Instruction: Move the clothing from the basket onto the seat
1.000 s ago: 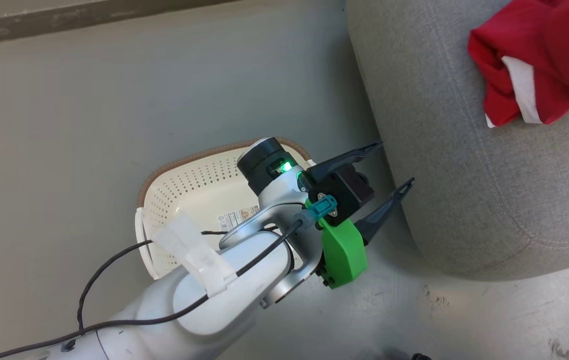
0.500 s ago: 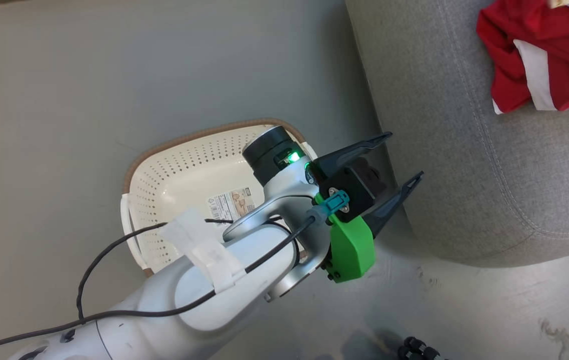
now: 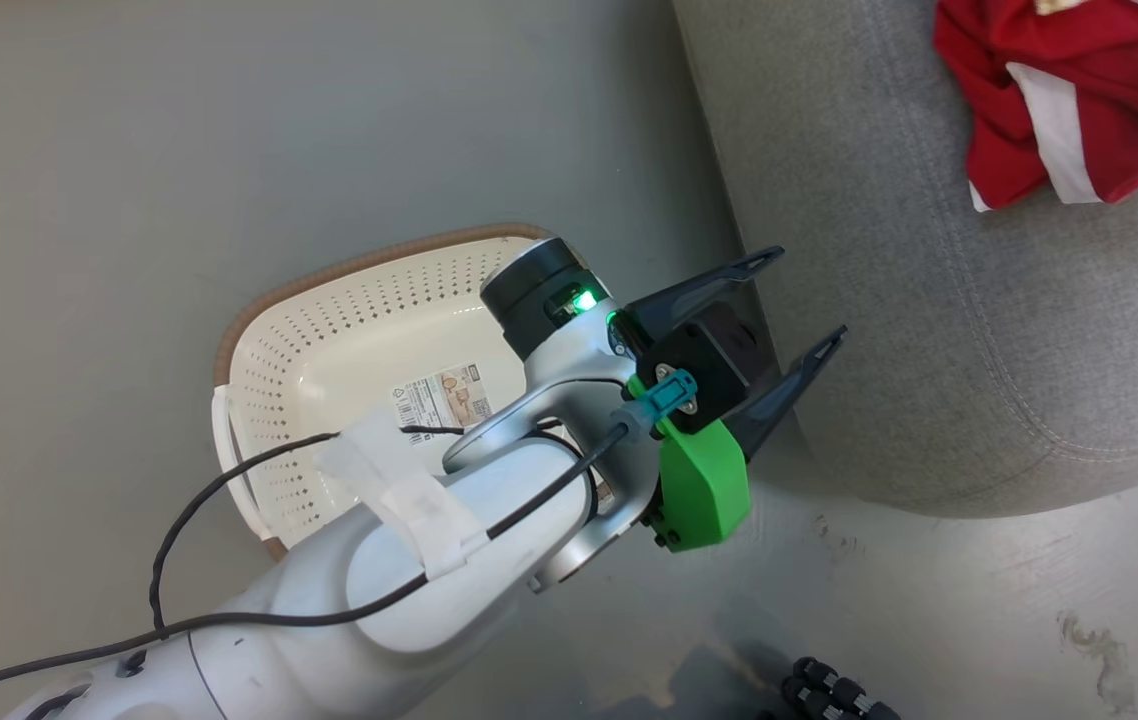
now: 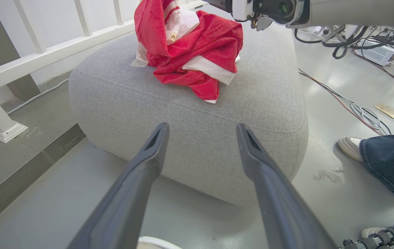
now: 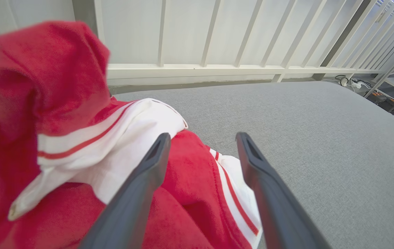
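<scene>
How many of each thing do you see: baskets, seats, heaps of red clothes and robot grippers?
basket: 1
seat: 1
red clothing heap: 1, lying on the seat
grippers: 2, the left gripper and the right gripper, both open
Total: 5

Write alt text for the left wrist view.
Red and white clothing lies heaped on a grey seat. In front, the left tool is open, its two dark fingers holding nothing. A person's shoe and jeans leg show at the right.
</scene>
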Motion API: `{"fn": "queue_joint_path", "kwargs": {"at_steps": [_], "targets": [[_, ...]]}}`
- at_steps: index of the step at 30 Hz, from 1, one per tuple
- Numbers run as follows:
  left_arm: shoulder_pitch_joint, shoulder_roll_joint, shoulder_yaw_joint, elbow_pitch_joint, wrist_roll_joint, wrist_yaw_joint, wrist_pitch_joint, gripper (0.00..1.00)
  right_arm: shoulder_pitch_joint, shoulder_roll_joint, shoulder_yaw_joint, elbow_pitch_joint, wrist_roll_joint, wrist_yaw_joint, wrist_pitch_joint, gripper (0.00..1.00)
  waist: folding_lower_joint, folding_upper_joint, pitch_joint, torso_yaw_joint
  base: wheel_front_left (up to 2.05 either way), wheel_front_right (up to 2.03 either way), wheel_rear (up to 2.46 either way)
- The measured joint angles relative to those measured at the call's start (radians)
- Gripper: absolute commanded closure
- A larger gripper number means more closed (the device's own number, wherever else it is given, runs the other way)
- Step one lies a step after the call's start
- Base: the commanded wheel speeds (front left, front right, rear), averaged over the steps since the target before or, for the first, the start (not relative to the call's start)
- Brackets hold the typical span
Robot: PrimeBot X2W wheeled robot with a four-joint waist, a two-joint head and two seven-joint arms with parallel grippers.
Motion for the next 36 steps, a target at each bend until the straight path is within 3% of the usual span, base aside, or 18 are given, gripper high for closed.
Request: {"fn": "queue_joint_path", "kwargs": {"at_steps": [12, 20, 29, 36], "targets": [[0.001, 0.018, 0.021, 0.014, 0.0, 0.01, -0.015, 0.0, 0.003, -0.003, 0.001, -0.095, -0.014, 0.029, -0.004, 0.0, 0.0, 0.0, -0.025, -0.05, 0.0, 0.0, 0.0], [0.006, 0.021, 0.025, 0.027, -0.008, 0.011, -0.024, 0.0, 0.09, -0.021, -0.018, -0.155, -0.024, 0.047, -0.004, 0.0, -0.0001, 0.0, -0.058, -0.096, 0.0, 0.0, 0.0], [0.027, 0.021, 0.044, 0.035, -0.017, 0.018, -0.06, 0.0, 0.16, -0.024, -0.051, -0.29, -0.024, 0.049, -0.004, 0.0, -0.0001, 0.0, -0.108, -0.125, 0.0, 0.0, 0.0], [0.036, 0.02, 0.096, 0.058, -0.032, 0.037, -0.116, 0.0, 0.206, -0.024, -0.067, -0.421, -0.035, 0.059, -0.004, 0.0, -0.0001, 0.0, -0.165, -0.108, 0.0, 0.0, 0.0]]}}
